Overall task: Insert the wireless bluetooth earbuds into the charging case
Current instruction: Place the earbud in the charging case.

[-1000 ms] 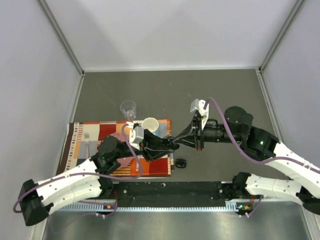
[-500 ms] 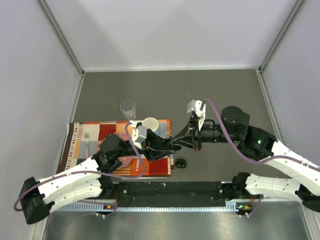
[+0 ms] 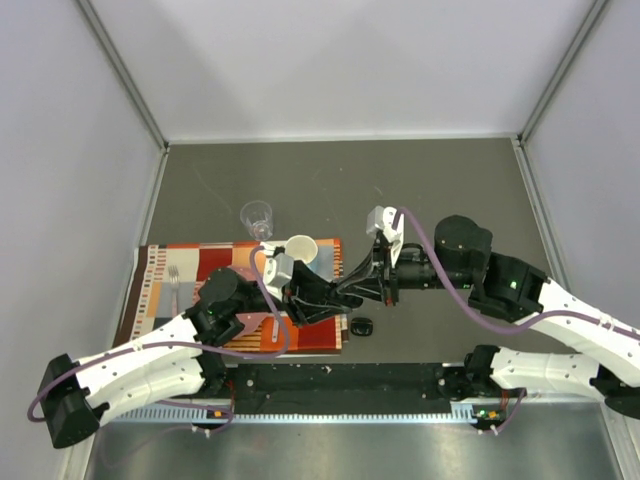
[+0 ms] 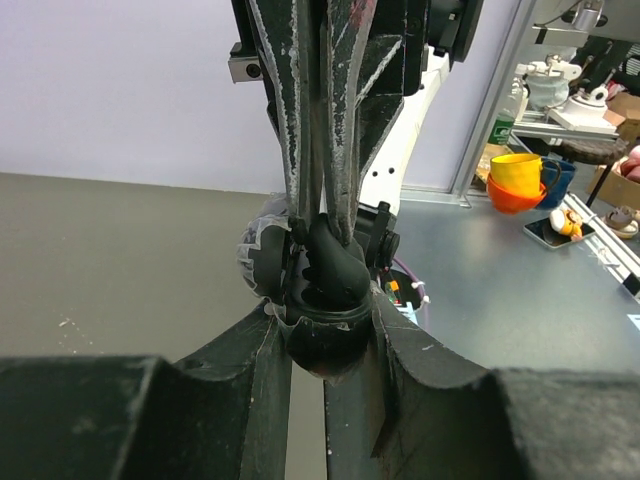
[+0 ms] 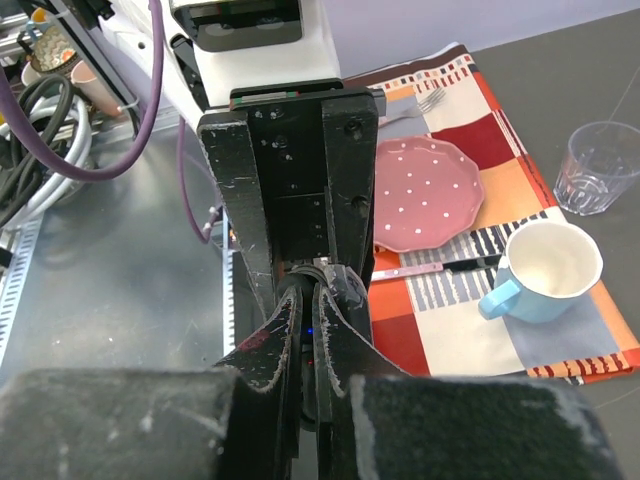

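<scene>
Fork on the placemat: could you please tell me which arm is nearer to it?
Left. The left arm lies across the placemat just right of the fork; the right arm comes in from the opposite side, beyond the mug.

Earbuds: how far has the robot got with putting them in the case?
Done: nothing clearly seated that I can see. In hand: the left gripper clamps the case while the right gripper holds an earbud against it. Left: seat that bud; another small black item lies on the table beside the mat.
</scene>
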You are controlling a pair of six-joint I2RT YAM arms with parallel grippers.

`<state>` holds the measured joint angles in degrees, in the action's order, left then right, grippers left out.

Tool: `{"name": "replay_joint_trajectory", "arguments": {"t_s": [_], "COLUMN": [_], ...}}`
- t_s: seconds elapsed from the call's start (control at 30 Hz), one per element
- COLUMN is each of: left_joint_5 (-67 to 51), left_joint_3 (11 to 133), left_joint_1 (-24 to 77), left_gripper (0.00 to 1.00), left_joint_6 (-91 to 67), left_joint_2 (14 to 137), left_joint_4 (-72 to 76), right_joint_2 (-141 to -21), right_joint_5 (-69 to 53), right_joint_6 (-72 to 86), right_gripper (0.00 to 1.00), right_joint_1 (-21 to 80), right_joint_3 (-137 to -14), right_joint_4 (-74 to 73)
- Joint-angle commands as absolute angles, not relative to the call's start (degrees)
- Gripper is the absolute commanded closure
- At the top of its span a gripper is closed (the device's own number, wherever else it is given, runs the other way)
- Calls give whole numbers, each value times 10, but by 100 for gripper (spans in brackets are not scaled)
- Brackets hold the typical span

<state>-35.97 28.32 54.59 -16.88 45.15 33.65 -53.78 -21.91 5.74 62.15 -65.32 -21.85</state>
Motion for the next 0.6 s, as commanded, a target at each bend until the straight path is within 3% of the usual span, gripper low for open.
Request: {"name": "replay_joint_trajectory", "arguments": {"t_s": [0.0,0.57], "left_joint_5": [-360,-318], "left_joint_3": [307,293], "left_joint_1": [548,548], "left_gripper": [100,100], "left_joint_6": [-174,-159], "left_joint_2": [442,413], "left_joint_4": [381,381], "right_joint_2": [-541,-555], "right_joint_5": [-207,-161], "right_joint_6": [44,44], "right_gripper": [100,100], "right_joint_1": [639,664], "right_joint_3": [-664,-666], "right_joint_4": [-206,-229]}}
